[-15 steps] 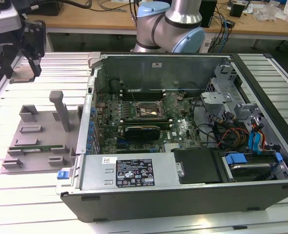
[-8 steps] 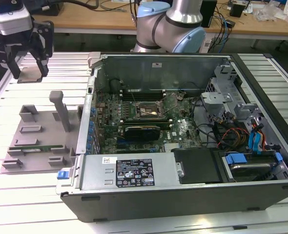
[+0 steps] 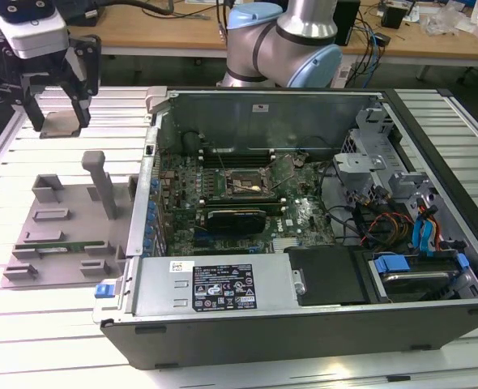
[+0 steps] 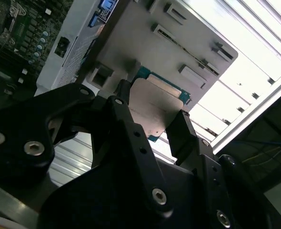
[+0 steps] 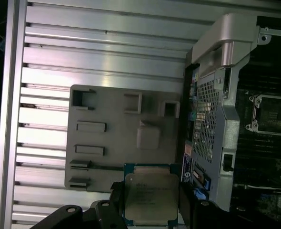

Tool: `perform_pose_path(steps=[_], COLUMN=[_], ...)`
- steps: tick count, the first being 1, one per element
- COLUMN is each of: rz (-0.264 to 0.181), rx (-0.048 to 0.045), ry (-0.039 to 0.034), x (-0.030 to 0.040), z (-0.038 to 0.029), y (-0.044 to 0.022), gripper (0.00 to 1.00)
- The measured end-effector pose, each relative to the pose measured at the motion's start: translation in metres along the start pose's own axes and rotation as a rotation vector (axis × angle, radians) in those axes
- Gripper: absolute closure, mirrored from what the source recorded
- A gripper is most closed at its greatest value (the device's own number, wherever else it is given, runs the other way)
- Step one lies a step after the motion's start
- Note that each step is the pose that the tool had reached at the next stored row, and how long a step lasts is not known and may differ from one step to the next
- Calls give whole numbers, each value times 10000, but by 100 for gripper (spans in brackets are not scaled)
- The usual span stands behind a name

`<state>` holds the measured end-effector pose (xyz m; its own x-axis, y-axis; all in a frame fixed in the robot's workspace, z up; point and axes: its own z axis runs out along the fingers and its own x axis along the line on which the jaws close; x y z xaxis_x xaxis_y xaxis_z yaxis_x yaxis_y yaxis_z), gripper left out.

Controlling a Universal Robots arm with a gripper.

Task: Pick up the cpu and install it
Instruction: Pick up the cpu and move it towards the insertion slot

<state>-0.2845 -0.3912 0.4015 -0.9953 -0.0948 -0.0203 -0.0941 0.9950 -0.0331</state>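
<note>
Plainly, the second wrist view shows fingers [image 4: 181,132] pinching the cpu [image 4: 152,107].

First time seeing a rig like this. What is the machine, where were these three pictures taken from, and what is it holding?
The machine is one silver-and-blue robot arm with a black two-fingered gripper at its end. The exterior view comes from a camera standing off the arm. Both wrist views come from cameras riding on the arm, looking past the gripper. On the ribbed metal table lie a grey plastic tray with slots, at the exterior view's left, and an open black computer case with its green circuit board exposed. The gripper is shut on the small square silvery cpu, pinching it by two opposite edges, held apart from the tray. The square socket on the board looks empty, as far as I can tell.
</note>
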Motion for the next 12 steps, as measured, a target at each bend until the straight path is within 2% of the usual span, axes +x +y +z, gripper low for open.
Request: perform_pose_path(steps=[7, 12], rz=[-1, -1], rx=[2, 2], ry=[1, 1], x=[-173, -258], z=[12, 23], y=[-16, -23], gripper=[45, 45])
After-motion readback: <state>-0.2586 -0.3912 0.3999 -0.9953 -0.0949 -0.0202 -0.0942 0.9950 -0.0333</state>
